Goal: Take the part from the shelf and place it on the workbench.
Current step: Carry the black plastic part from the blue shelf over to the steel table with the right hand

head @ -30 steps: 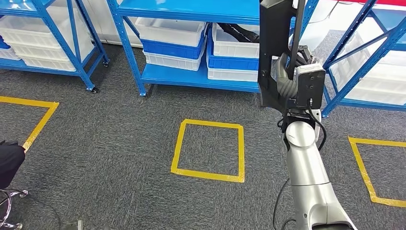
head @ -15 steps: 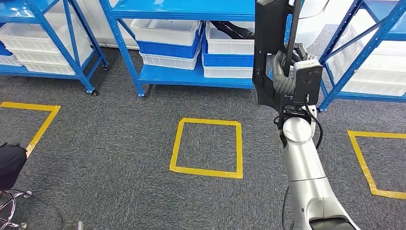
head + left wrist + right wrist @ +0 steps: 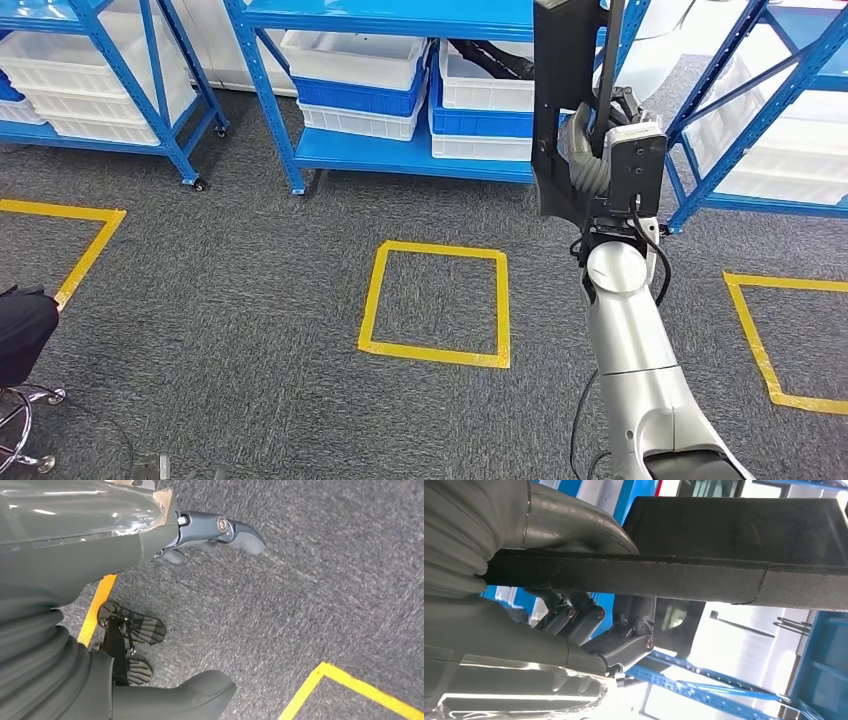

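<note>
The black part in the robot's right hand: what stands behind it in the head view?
Behind the black part stand a blue shelf and white bins; the part covers whatever continues directly behind it.

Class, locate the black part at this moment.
In the head view the black part stands upright at right, held by the right robot hand, before the blue shelf.

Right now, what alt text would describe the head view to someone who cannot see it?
The robot's right hand holds a flat black part upright before blue shelves of white and blue bins. Below, grey carpet bears a yellow tape square.
</note>
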You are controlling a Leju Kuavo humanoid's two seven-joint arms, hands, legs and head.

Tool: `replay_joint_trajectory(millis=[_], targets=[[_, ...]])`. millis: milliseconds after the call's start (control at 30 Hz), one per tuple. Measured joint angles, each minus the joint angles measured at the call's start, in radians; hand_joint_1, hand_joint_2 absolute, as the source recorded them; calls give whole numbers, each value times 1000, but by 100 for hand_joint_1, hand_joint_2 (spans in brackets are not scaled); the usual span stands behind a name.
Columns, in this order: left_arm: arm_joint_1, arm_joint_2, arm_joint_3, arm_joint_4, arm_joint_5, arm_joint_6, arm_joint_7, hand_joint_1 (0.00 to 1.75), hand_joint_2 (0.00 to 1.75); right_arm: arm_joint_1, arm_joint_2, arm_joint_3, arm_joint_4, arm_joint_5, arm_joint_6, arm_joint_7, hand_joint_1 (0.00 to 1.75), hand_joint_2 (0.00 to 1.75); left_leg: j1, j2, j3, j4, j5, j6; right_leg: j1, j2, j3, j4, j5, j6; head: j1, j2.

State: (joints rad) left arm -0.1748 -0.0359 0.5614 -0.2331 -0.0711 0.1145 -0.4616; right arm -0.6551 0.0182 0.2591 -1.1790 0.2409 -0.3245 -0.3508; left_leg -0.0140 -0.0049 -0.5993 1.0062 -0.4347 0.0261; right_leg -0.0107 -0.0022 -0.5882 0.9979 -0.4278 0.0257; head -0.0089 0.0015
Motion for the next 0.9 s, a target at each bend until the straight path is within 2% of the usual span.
replay_joint_trajectory(millis=[167, 267, 300, 333, 400, 433, 467, 500, 567, 600, 633, 700, 767, 833, 900], targets=[[-2, 1, 4, 0, 6, 4, 0, 0, 175, -4, 4, 7, 12, 9, -3, 0, 175, 175, -4, -1, -7, 6, 3, 9, -6, 0, -4, -1, 6, 9, 0, 0], [-2, 2, 7, 0, 7, 5, -1, 0, 175, -12, 10, 10, 19, 10, -2, 0, 175, 175, 2, -2, -8, -3, 13, 25, -6, -2, -14, 11, -1, 15, 0, 0], [-2, 2, 7, 0, 7, 5, -2, 0, 175, -16, 10, 12, 21, 11, -2, 0, 175, 175, 6, -3, -8, -7, 18, 32, -5, -1, -29, 42, -20, 13, 2, 0], [-2, 2, 7, 0, 7, 5, -3, 0, 175, -18, 10, 13, 24, 12, -3, 0, 175, 175, 8, -3, -9, -10, 22, 37, -5, -1, -52, 94, -49, 9, 3, 0], [-2, 2, 7, 0, 7, 5, -3, 0, 175, -20, 9, 15, 29, 14, -3, 0, 175, 175, 8, -8, -16, -10, 27, 40, -6, 0, -110, 237, -114, 3, 6, 0], [-2, 2, 8, 0, 7, 5, -3, 0, 175, -18, 9, 16, 32, 14, -3, 0, 175, 175, 8, -12, -20, -10, 30, 39, -6, 0, -129, 288, -134, 4, 6, 0], [-2, 2, 8, 0, 7, 5, -3, 0, 175, -17, 9, 17, 35, 16, -4, 0, 175, 175, 8, -18, -23, -9, 33, 37, -6, 0, -130, 304, -138, 8, 6, 0], [-1, 1, 8, 0, 7, 5, -3, 0, 175, -17, 8, 17, 38, 17, -4, 0, 175, 175, 9, -24, -26, -9, 36, 33, -6, 0, -109, 277, -128, 14, 7, 0], [-1, 0, 8, 1, 8, 6, -3, 0, 175, -19, 8, 17, 42, 20, -4, 0, 175, 175, 9, -37, -30, -7, 42, 25, -9, 15, -24, 131, -85, 23, 7, 0], [-2, -1, 9, 1, 9, 6, -1, 0, 175, -21, 7, 17, 43, 22, -4, 0, 175, 175, 8, -43, -32, -6, 44, 20, -9, 23, 14, 65, -68, 22, 7, 0], [-2, -1, 10, 1, 11, 7, 2, 0, 175, -21, 7, 17, 43, 23, -4, 0, 175, 175, 7, -48, -35, -5, 47, 14, -8, 30, 37, 22, -58, 17, 6, 0], [0, -2, 13, 1, 17, 8, 11, 0, 175, -21, 7, 18, 44, 25, -4, 0, 175, 175, 8, -57, -40, -6, 54, 1, 0, 26, 44, 6, -50, 3, 6, 0], [5, -3, 16, 2, 21, 6, 17, 0, 175, -22, 8, 18, 45, 26, -6, 0, 175, 175, 12, -58, -47, -2, 53, -12, -6, 13, 43, 1, -40, -14, 6, 0], [7, -4, 19, 3, 22, 2, 21, 0, 175, -24, 8, 18, 45, 27, -9, 0, 175, 175, 16, -37, -78, 63, 6, -23, -13, 0, 42, -4, -31, -29, -1, 0], [8, -7, 21, 4, 21, -1, 30, 0, 175, -23, 7, 18, 45, 29, -12, 1, 175, 175, 21, -11, -135, 200, -68, -36, -10, -14, 38, -5, -28, -34, -9, 0]])
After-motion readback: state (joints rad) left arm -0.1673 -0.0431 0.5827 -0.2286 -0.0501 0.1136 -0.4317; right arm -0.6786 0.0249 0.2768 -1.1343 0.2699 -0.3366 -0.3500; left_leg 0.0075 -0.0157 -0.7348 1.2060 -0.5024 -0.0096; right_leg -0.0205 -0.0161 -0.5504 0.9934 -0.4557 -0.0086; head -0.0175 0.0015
